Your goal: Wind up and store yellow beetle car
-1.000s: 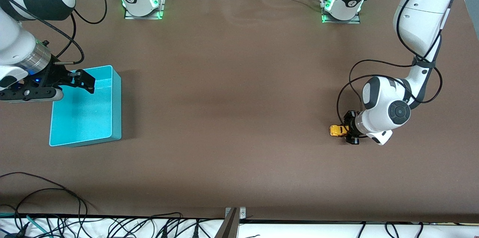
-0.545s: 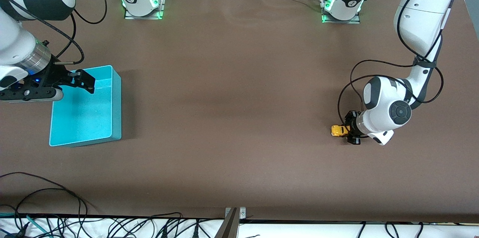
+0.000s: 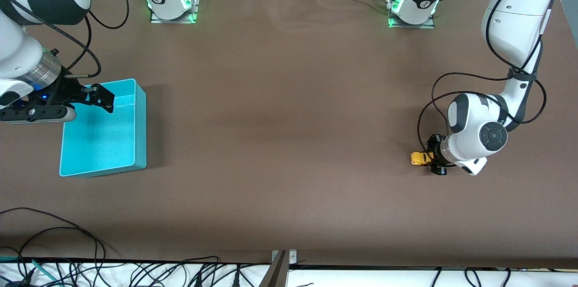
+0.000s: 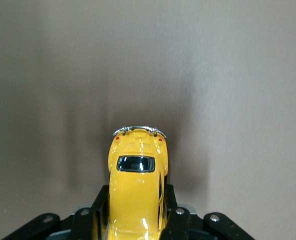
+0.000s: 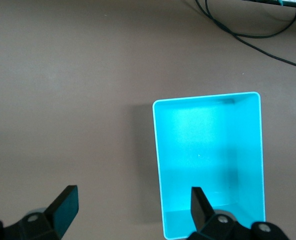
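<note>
The yellow beetle car (image 3: 417, 159) (image 4: 137, 172) is down at the tabletop near the left arm's end of the table. My left gripper (image 3: 428, 159) (image 4: 136, 216) is shut on it, with a black finger against each side, and one bumper end sticks out past the fingertips. I cannot see the wheels. My right gripper (image 3: 103, 98) (image 5: 133, 201) hangs open over the rim of a teal box (image 3: 141, 129) (image 5: 207, 97) at the right arm's end and holds nothing.
The teal box is open-topped and empty. Both arm bases (image 3: 170, 0) (image 3: 413, 5) stand at the table's edge farthest from the front camera. Loose black cables (image 3: 54, 251) lie along the edge nearest the front camera. Bare brown table (image 3: 280, 133) stretches between car and box.
The left gripper has slid the car a short way along the table toward the left arm's end. The right arm has not moved.
</note>
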### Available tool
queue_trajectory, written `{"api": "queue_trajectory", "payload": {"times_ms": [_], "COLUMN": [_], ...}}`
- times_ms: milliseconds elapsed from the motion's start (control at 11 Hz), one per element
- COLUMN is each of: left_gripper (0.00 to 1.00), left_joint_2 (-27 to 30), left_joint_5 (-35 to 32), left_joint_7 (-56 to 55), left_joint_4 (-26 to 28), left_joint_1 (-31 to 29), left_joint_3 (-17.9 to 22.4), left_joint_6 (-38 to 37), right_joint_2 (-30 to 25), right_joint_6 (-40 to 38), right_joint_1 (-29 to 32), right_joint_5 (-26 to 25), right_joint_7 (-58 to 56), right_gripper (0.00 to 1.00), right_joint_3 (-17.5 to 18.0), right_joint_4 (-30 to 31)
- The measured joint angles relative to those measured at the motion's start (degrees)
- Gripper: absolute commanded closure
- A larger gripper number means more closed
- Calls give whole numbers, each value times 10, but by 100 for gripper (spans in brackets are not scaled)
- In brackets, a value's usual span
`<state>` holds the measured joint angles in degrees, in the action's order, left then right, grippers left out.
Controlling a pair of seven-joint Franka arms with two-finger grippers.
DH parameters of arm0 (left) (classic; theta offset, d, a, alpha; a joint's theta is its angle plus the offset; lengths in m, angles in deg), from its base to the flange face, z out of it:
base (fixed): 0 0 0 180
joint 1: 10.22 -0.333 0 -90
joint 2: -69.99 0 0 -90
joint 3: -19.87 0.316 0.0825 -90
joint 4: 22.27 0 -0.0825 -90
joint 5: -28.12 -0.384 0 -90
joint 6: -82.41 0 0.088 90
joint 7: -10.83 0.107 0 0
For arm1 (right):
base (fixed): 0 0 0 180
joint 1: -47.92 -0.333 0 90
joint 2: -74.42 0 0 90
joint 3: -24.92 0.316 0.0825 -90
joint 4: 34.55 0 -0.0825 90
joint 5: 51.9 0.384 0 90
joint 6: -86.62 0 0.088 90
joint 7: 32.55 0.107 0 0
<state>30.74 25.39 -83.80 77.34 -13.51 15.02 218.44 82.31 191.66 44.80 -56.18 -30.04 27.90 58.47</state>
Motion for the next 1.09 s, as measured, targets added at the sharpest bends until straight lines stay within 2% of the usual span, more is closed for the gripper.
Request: {"api": "queue_trajectory", "payload": {"times_ms": [364, 1091], "left_gripper": [100, 100], "left_joint_2": [-1, -3], "left_joint_5": [-43, -47], "left_joint_7": [2, 53], "left_joint_4": [0, -5], "left_joint_1": [-17, -19], "left_joint_3": [4, 39], "left_joint_6": [0, 0], "right_joint_2": [0, 1], "right_joint_6": [0, 0], "right_joint_1": [0, 1], "right_joint_5": [0, 0], "right_joint_7": [0, 0], "right_gripper": [0, 0], "right_joint_3": [0, -1], "right_joint_4": [0, 0]}}
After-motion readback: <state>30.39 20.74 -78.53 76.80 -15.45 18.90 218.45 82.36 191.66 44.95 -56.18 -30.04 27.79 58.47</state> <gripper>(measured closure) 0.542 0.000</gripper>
